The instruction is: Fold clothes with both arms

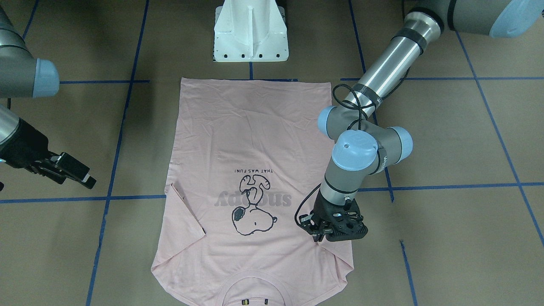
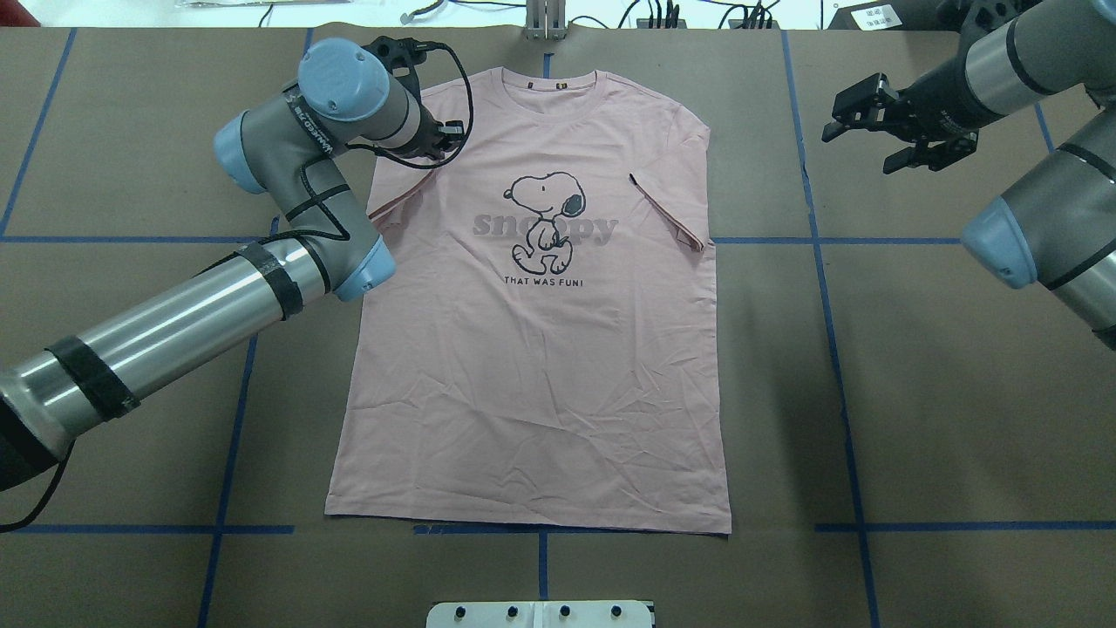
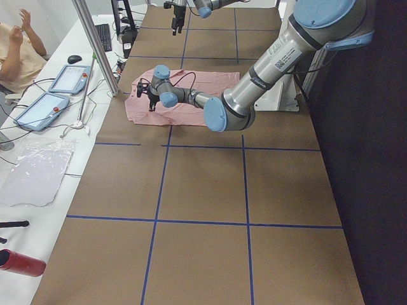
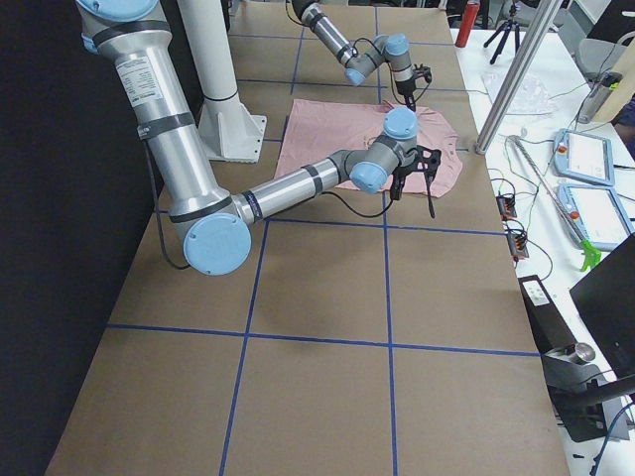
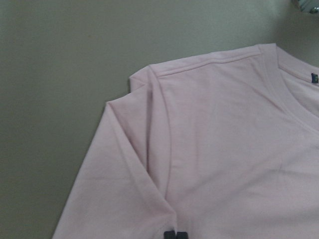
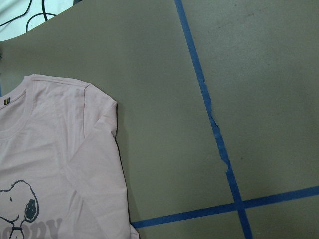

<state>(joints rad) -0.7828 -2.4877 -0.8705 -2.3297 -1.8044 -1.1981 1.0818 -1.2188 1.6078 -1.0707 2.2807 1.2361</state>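
The pale pink T-shirt (image 2: 532, 375) lies flat and front up on the brown table, neck towards the far edge from the robot. Both sleeves are folded in over the body. It also shows in the front-facing view (image 1: 255, 127). My left gripper (image 2: 446, 138) is low at the shirt's left shoulder. In the left wrist view (image 5: 175, 234) its fingertips are closed on a raised fold of the sleeve (image 5: 129, 164). It also shows in the front-facing view (image 1: 319, 235). My right gripper (image 2: 859, 148) is open and empty above bare table, right of the shirt's right sleeve (image 2: 667, 209).
The white pedestal base (image 1: 250, 38) stands just beyond the shirt's hem. Blue tape lines (image 2: 811, 240) grid the table. A metal pole (image 3: 95, 44), tablets (image 3: 38, 108) and cables sit on the operators' bench past the shirt's neck.
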